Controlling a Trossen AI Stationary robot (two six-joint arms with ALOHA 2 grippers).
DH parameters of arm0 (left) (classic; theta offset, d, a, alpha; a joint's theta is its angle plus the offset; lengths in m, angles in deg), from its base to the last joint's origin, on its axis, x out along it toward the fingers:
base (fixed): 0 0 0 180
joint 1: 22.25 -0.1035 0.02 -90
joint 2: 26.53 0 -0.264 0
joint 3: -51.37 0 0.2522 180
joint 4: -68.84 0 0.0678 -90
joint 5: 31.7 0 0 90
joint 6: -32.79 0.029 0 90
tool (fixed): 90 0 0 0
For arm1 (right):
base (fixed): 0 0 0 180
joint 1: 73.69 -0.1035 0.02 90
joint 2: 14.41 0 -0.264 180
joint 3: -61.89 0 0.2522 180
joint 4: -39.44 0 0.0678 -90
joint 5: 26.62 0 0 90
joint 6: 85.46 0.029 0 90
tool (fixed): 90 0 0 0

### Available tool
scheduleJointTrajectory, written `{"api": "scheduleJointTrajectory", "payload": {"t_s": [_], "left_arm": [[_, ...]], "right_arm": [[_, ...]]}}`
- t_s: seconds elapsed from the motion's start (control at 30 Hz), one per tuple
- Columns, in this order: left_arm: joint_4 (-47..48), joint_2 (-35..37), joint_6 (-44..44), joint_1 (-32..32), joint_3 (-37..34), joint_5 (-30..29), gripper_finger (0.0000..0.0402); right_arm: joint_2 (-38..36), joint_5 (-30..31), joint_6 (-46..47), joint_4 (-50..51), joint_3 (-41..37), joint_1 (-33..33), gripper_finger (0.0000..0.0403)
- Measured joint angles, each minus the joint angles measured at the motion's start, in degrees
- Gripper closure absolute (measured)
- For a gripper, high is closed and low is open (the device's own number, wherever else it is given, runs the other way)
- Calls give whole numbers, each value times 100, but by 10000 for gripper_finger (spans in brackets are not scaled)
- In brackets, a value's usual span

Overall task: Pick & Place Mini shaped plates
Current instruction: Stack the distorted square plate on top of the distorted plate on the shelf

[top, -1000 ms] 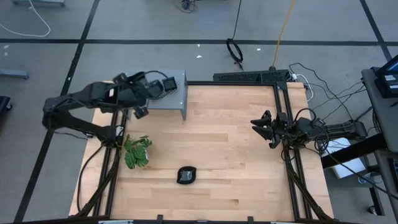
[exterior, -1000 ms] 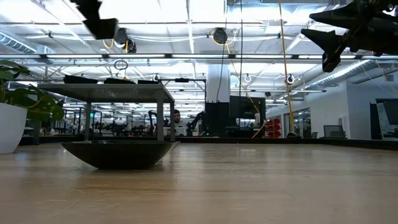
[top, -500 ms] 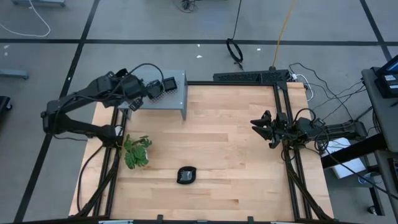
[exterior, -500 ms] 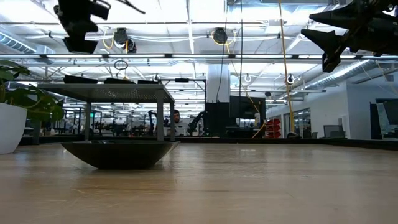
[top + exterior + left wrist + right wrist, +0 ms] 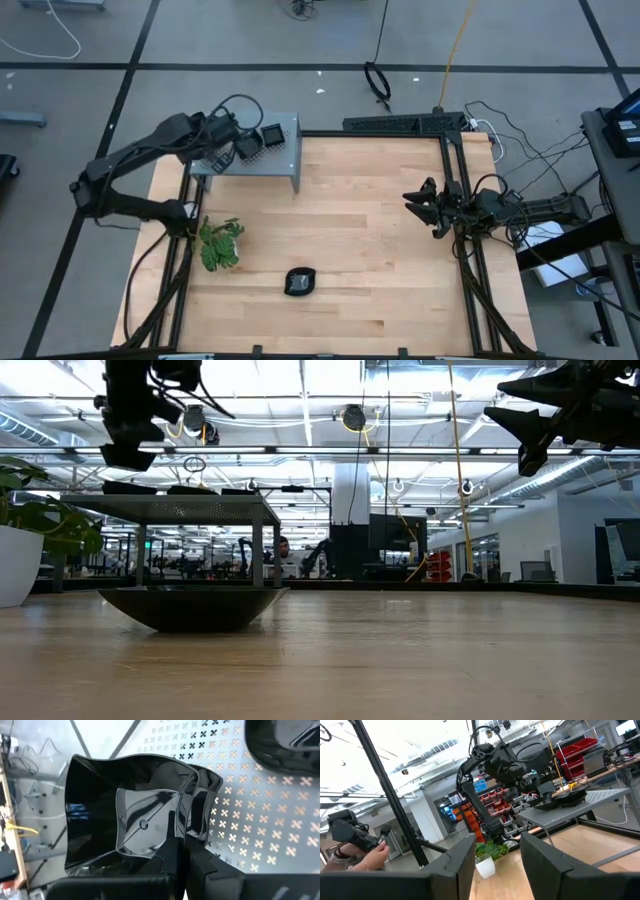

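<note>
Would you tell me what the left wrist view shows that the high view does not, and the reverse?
Only the left wrist view shows the left pincer closing on the rim of a square black plate, and the cross-shaped holes in the shelf. Only the high view shows the lone plate on the table, the plant and the waiting right pincer, open. Both show the shelf and its plates.

A grey perforated shelf (image 5: 262, 160) stands at the upper left of the wooden surface (image 5: 380, 250), a potted plant (image 5: 219, 244) lower left.
</note>
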Motion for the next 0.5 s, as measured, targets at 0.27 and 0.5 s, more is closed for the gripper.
{"api": "scheduleJointTrajectory", "payload": {"t_s": [0.27, 0.5], "left_arm": [[3, -470, -253, -412, -1, 321, 393], [3, -671, -119, -560, -1, 342, 361]], "right_arm": [[0, 0, 0, 1, 0, 0, 259], [0, 0, 0, 1, -2, -2, 259]]}}
